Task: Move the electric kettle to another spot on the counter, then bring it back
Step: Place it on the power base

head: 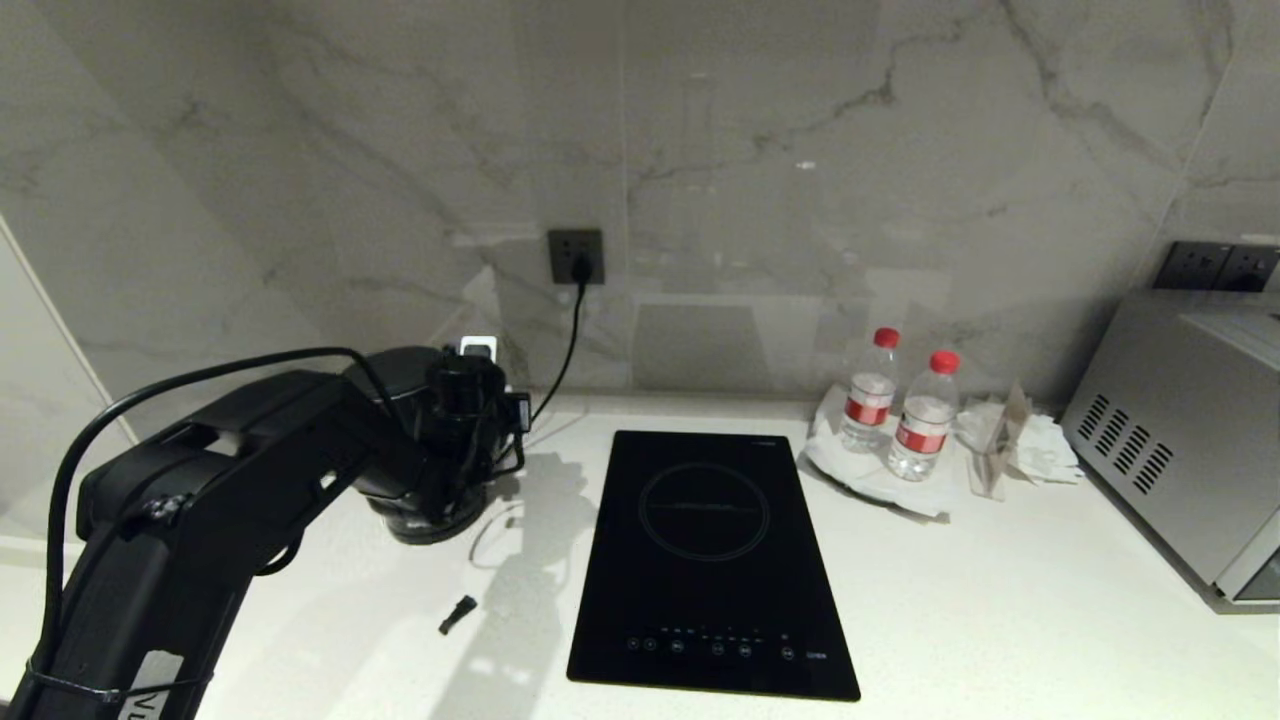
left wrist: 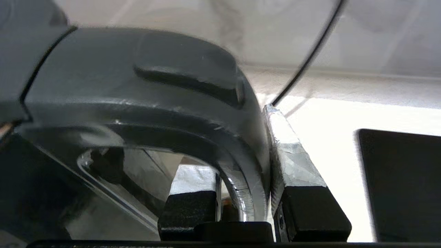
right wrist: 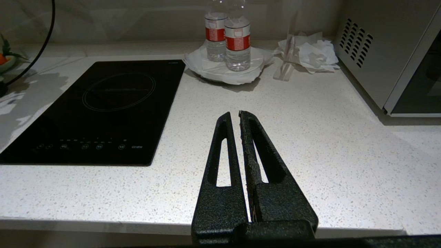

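The glossy black electric kettle (head: 398,375) stands at the back left of the white speckled counter (head: 1000,600), mostly hidden behind my left arm. My left gripper (head: 455,460) comes at it from the front and is shut on its loop handle. In the left wrist view the curved handle (left wrist: 248,179) runs between the two taped fingers (left wrist: 293,162) of the left gripper (left wrist: 237,144). I cannot tell whether the kettle rests on something or hangs just above it. My right gripper (right wrist: 234,115) is shut and empty, parked over the counter's front edge (right wrist: 310,155).
A black induction hob (head: 710,560) lies mid-counter. Two water bottles (head: 925,415) stand on a white plate to the right of it, beside crumpled paper (head: 1020,445). A grey oven (head: 1180,430) fills the right end. A cord runs from the wall socket (head: 576,257). A small black piece (head: 458,613) lies loose.
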You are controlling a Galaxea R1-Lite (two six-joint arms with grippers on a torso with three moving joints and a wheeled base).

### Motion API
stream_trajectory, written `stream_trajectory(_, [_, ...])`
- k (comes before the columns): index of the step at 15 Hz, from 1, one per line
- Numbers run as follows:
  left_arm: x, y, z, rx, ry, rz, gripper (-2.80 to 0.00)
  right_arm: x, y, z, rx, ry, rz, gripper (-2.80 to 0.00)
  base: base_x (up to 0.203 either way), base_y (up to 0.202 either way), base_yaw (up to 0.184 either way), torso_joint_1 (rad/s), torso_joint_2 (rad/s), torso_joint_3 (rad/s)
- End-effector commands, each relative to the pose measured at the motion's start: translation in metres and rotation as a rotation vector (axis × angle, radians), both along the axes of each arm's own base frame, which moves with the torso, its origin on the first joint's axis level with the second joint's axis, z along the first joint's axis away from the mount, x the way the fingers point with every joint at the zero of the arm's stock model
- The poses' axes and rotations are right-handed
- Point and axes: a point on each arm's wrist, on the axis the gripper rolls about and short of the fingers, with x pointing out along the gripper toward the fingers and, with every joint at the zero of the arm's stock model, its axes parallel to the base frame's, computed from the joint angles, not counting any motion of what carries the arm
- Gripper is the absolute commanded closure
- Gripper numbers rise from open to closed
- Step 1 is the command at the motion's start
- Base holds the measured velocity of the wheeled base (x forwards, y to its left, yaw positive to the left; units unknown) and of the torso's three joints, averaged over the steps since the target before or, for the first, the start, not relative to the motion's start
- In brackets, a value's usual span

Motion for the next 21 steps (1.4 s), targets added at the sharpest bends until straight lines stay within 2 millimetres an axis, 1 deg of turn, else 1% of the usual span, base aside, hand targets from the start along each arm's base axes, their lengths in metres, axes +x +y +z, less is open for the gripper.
stream_trajectory(1, [0.001,0.004,0.001,-0.001,-0.007,0.01,0.0,0.0,0.0,0.0,0.0,-0.002,0.0,0.0,0.0,0.0,0.0,0.0,0.0,0.0])
stream_trajectory(5, [-0.001,0.007,-0.002,0.002,0.007,0.015,0.0,0.0,0.0,0.0,0.0,-0.002,0.0,0.0,0.0,0.0,0.0,0.0,0.0,0.0])
stream_trajectory(8, [-0.008,0.0,-0.005,0.009,0.026,0.002,0.0,0.0,0.0,0.0,0.0,-0.002,0.0,0.0,0.0,0.0,0.0,0.0,0.0,0.0])
stream_trajectory(9, [-0.007,0.0,-0.005,0.011,0.021,0.016,-2.8,0.0,0.0,0.0,0.0,-0.002,0.0,0.0,0.0,0.0,0.0,0.0,0.0,0.0])
stream_trajectory(14, [-0.013,0.0,0.0,0.009,0.023,0.015,-2.8,0.0,0.0,0.0,0.0,-0.002,0.0,0.0,0.0,0.0,0.0,0.0,0.0,0.0])
stream_trajectory(18, [-0.032,0.003,-0.007,-0.025,0.086,0.018,-2.8,0.0,0.0,0.0,0.0,-0.002,0.0,0.0,0.0,0.0,0.0,0.0,0.0,0.0])
stream_trajectory(20, [-0.045,0.01,-0.015,-0.035,0.134,0.028,-2.8,0.0,0.0,0.0,0.0,-0.002,0.0,0.0,0.0,0.0,0.0,0.0,0.0,0.0])
stream_trajectory(21, [-0.05,0.014,-0.015,-0.042,0.129,0.033,-2.8,0.0,0.0,0.0,0.0,-0.001,0.0,0.0,0.0,0.0,0.0,0.0,0.0,0.0])
